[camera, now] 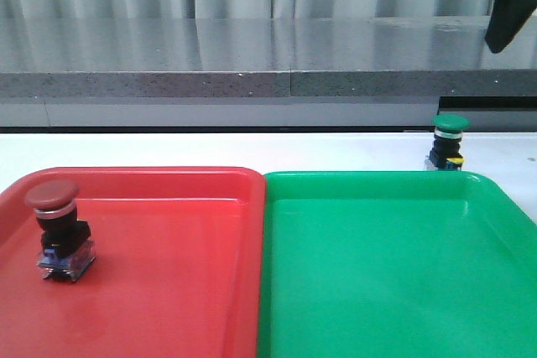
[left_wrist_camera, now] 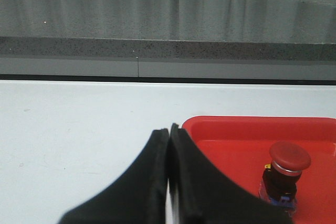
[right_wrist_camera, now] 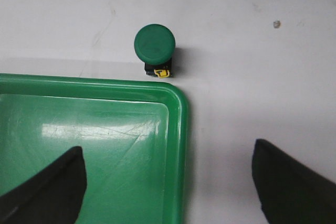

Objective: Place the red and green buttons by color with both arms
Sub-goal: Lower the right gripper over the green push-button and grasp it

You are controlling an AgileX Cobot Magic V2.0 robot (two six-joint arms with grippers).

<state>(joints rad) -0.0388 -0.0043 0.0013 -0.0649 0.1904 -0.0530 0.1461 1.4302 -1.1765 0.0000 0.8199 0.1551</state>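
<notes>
Item 1, red button [camera: 60, 230]: a mushroom-head push switch with a dark red domed cap, a silver collar beneath it, a black body and a bluish translucent base. It stood upright inside the red tray [camera: 168, 291], near that tray's left side and towards its far rim, leaning very slightly. The left wrist view showed the same piece [left_wrist_camera: 286, 174] inside the tray, at the lower right of the picture.

Item 2, green button [camera: 449, 142]: the same pattern of switch with a green cap, a silver collar, a black body and a small yellow tab on the side. It stood upright on the white table [camera: 336, 150], outside the green tray [camera: 394, 274] and just beyond its far right corner. From above, in the right wrist view, the round green cap [right_wrist_camera: 154, 44] hid most of the body, and the piece sat close to the tray's rim [right_wrist_camera: 178, 108] without touching it.

Item 3, left gripper [left_wrist_camera: 169, 145]: black fingers pressed together, nothing between them, over the table beside the red tray.

Item 4, right gripper [right_wrist_camera: 168, 182]: black fingers [right_wrist_camera: 289, 182] spread wide apart and empty, one over the green tray and one over the table, short of the green button.
</notes>
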